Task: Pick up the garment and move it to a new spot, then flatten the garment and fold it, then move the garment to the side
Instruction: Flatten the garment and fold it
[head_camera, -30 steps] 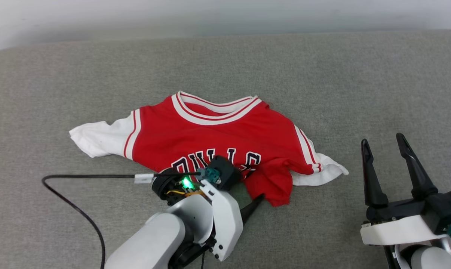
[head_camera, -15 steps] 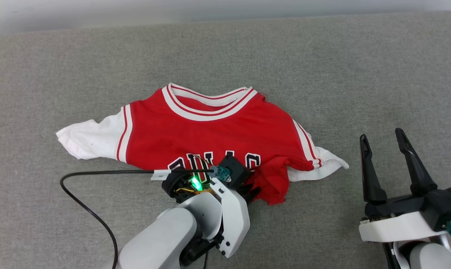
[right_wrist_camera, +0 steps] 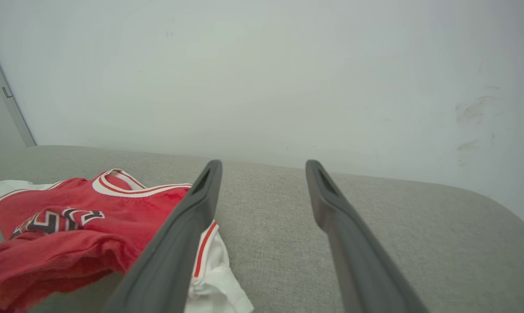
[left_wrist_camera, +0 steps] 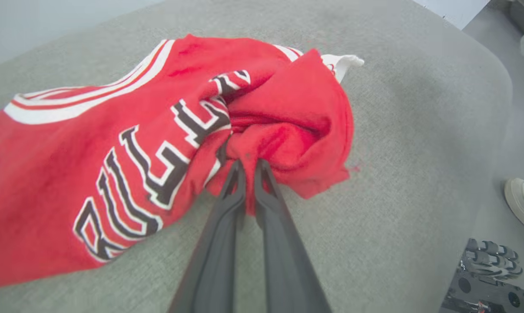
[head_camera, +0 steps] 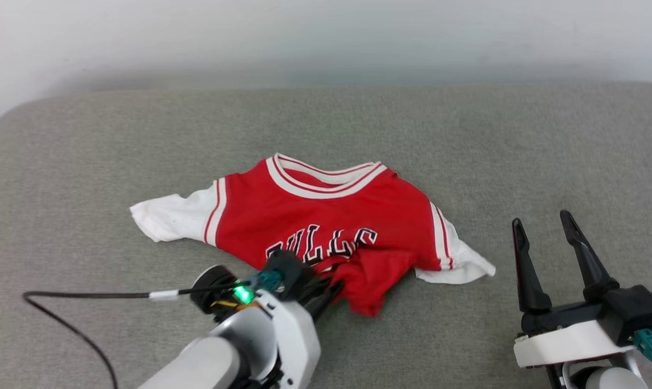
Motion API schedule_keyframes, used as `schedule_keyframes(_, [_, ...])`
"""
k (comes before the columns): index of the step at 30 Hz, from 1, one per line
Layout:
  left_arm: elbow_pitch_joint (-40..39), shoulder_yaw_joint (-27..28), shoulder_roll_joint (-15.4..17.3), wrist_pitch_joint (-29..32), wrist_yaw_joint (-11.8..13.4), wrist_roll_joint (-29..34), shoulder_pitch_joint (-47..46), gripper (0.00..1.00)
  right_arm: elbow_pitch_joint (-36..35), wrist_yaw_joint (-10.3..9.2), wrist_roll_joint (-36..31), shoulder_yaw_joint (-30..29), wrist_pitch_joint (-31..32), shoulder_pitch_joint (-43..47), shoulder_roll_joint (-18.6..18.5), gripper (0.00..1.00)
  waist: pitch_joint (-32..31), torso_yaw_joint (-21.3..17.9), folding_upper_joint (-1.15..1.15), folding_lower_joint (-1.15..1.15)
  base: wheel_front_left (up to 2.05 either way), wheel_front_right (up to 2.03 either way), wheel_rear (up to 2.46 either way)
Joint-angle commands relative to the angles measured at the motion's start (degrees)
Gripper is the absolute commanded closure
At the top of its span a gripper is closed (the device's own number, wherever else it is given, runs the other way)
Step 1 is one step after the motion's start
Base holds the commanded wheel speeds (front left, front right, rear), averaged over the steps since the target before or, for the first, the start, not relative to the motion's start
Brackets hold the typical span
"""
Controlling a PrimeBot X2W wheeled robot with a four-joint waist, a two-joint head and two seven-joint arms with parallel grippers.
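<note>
Garment lies mid-cushion, collar far, white sleeves out left and right; left gripper pinches a bunched wad at its near edge, fingers pressed almost together; right gripper spread, empty, near right, apart from it. Risks: small bite may slip on lift; single-point hold likely lets it twist and bunch, making flattening harder; dragging over grey cushion could pull it free.

The left fingers, spread a second ago, have pinched shut on the hem of the garment.
</note>
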Motion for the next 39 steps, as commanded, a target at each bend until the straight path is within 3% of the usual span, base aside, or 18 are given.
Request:
schedule_keyframes(1, [-2.2, 0.8, 2.0, 0.3, 1.4, -0.3, 2.3, 1.00, 0.3, -0.02, 0.4, -0.1, -0.1, 0.9, 0.1, 0.00, -2.7, 2.0, 0.00, 0.00, 0.00, 0.00, 0.00])
schedule_keyframes(9, [-11.1, 1.7, 9.7, 2.3, 5.9, -1.7, 12.2, 1.00, 1.1, -0.02, 1.2, -0.7, -0.1, 2.8, 0.1, 0.00, -6.4, 5.4, 0.00, 0.00, 0.00, 0.00, 0.00])
schedule_keyframes(14, [-12.2, -0.8, 12.9, 5.5, 5.9, -2.2, 16.8, 1.00, 1.4, -0.02, 1.2, -1.0, -0.1, 3.0, 0.1, 0.00, -7.4, 6.6, 0.00, 0.00, 0.00, 0.00, 0.00])
schedule_keyframes(22, [-8.5, -4.3, 10.0, 5.8, 4.7, -2.1, 18.1, 0.99, 2.1, -0.02, 1.1, -0.8, -0.1, 3.3, 0.1, 0.00, -8.2, 6.8, 0.00, 0.00, 0.00, 0.00, 0.00])
schedule_keyframes(23, [-8.1, -4.1, 9.5, 5.0, 5.0, -1.8, 17.8, 0.44, 2.1, -0.02, 1.0, -0.8, -0.1, 3.4, 0.1, 0.00, -8.2, 6.8, 0.00, 0.00, 0.00, 0.00, 0.00])
schedule_keyframes(24, [-7.7, -3.8, 9.1, 4.2, 5.2, -1.6, 17.5, 0.00, 2.1, -0.02, 0.9, -0.8, -0.1, 3.4, 0.1, 0.00, -8.2, 6.8, 0.00, 0.00, 0.00, 0.00, 0.00])
schedule_keyframes(31, [-8.1, 1.8, 7.8, -6.5, 7.2, -0.8, 15.5, 0.00, 1.8, -0.02, 0.5, -2.1, -0.1, 3.4, 0.1, 0.00, -8.6, 7.2, 0.00, 0.00, 0.00, 0.00, 0.00])
schedule_keyframes(39, [-6.6, 12.1, 7.8, -27.8, 11.7, 2.9, 15.3, 0.00, 2.8, -0.02, 1.0, 0.2, 2.6, 2.4, 0.1, 0.00, -8.9, 7.4, 0.00, 0.00, 0.00, 0.00, 0.00])
